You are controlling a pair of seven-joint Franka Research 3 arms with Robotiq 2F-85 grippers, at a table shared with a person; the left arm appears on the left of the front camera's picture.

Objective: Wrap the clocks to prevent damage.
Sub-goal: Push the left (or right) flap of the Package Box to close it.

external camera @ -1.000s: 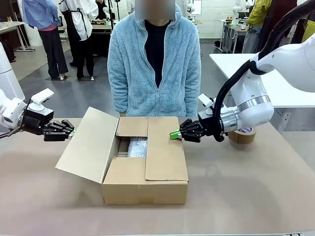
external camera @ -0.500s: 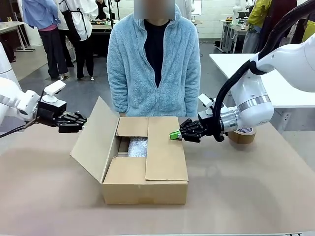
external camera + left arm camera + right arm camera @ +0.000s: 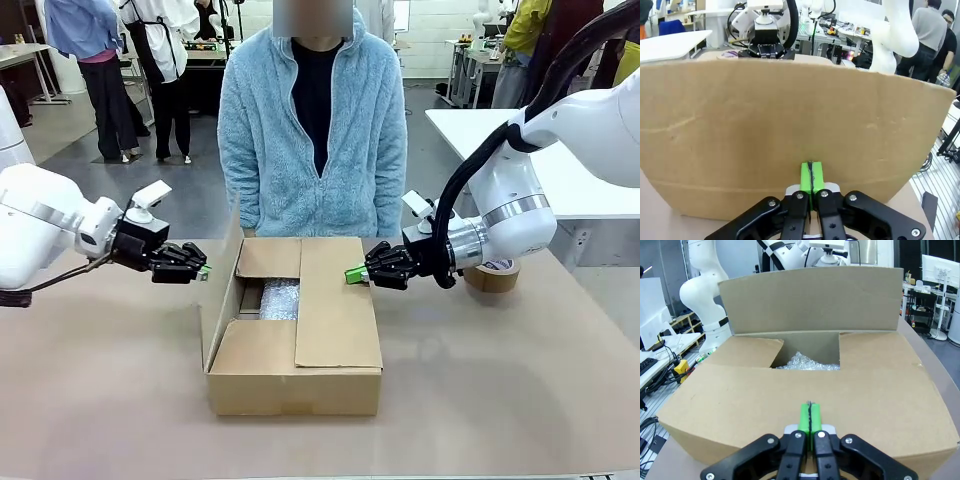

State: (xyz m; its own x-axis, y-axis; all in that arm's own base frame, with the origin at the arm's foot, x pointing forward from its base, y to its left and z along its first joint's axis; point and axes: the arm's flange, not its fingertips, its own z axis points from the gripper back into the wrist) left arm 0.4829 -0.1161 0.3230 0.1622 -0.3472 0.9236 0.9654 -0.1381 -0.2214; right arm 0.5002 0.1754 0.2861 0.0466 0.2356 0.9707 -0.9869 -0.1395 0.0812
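In the front view, the clocks (image 3: 279, 298) lie as a whitish bubble-wrap bundle inside the brown cardboard box (image 3: 290, 378) at mid-table. The same bundle (image 3: 807, 361) shows through the gap between flaps in the right wrist view. My left gripper (image 3: 203, 271) is shut, its green tips against the outside of the box's left flap (image 3: 218, 295), which stands almost upright. That flap (image 3: 790, 125) spans the left wrist view just beyond the shut fingertips (image 3: 811, 177). My right gripper (image 3: 353, 273) is shut too, tips resting on the folded-down right flap (image 3: 335, 310), with the closed pads (image 3: 809, 420) low over the cardboard.
A person in a light blue fleece (image 3: 312, 130) stands at the far side just behind the box. A brown tape roll (image 3: 492, 276) lies on the table behind my right wrist. Bare tabletop (image 3: 500, 400) lies in front of the box and to both sides.
My left gripper has moved right, pushing the left flap from splayed outward to almost upright. The right gripper has stayed on the right flap.
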